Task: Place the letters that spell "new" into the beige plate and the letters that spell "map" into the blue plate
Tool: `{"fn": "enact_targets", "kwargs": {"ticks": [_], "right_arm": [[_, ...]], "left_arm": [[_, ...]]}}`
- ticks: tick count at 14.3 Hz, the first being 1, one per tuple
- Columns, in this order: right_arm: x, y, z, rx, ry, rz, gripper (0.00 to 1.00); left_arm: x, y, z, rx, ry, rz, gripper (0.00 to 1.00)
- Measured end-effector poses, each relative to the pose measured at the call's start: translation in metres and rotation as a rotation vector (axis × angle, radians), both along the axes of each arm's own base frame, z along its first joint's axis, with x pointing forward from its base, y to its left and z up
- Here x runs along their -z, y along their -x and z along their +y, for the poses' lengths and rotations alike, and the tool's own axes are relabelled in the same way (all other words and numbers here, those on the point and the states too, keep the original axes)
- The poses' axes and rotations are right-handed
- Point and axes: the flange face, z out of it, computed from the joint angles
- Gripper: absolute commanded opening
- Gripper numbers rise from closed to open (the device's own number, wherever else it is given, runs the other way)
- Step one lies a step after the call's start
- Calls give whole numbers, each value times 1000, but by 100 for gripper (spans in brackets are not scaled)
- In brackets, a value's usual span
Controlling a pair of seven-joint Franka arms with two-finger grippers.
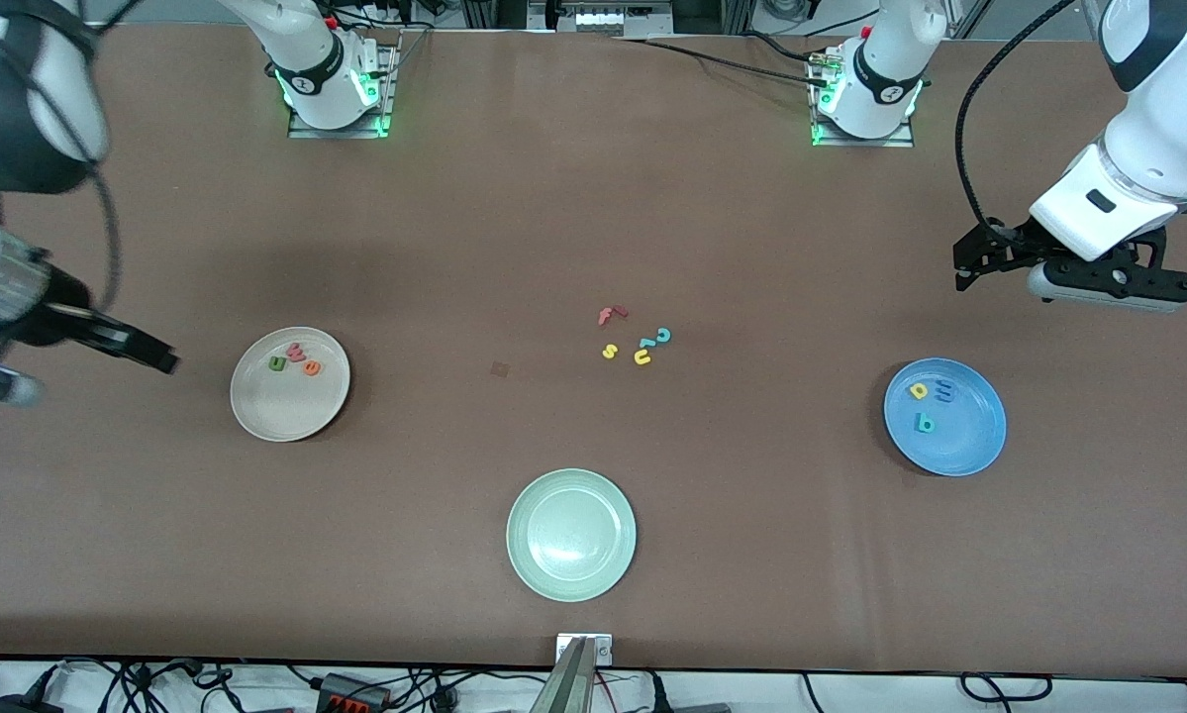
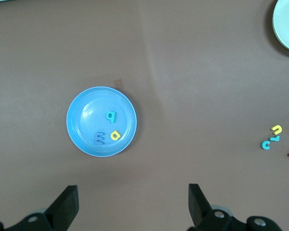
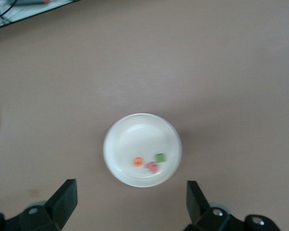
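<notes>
Six letters placed: beige plate (image 1: pixel 289 411) and blue plate (image 1: pixel 959 446) filled. Left tool (image 2: pixel 132 204) and right tool (image 3: pixel 130 202), both wide, empty, off to the side of them; left still, right moving away sideways.

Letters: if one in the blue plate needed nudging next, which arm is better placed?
Left, probably. Its open end effector hangs at the blue plate's end of the table, with m, a and p in its wrist view. The right end effector is open beside the beige plate.
</notes>
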Motion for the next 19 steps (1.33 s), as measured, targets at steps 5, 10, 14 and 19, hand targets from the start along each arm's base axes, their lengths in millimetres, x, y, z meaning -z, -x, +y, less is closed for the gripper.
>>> {"fn": "enact_targets", "kwargs": {"ticks": [5,10,14,19], "right_arm": [[-38,26,-62,-157,13,-15,100],[-62,36,-43,-194,4,37,100],[-52,44,-38,-212,27,74,100],[-40,69,-34,-218,35,31,100]], "left_arm": [[0,0,0,0,0,0,100],[0,0,0,0,0,0,100],[0,0,0,0,0,0,100],[0,0,0,0,0,0,100]]}}
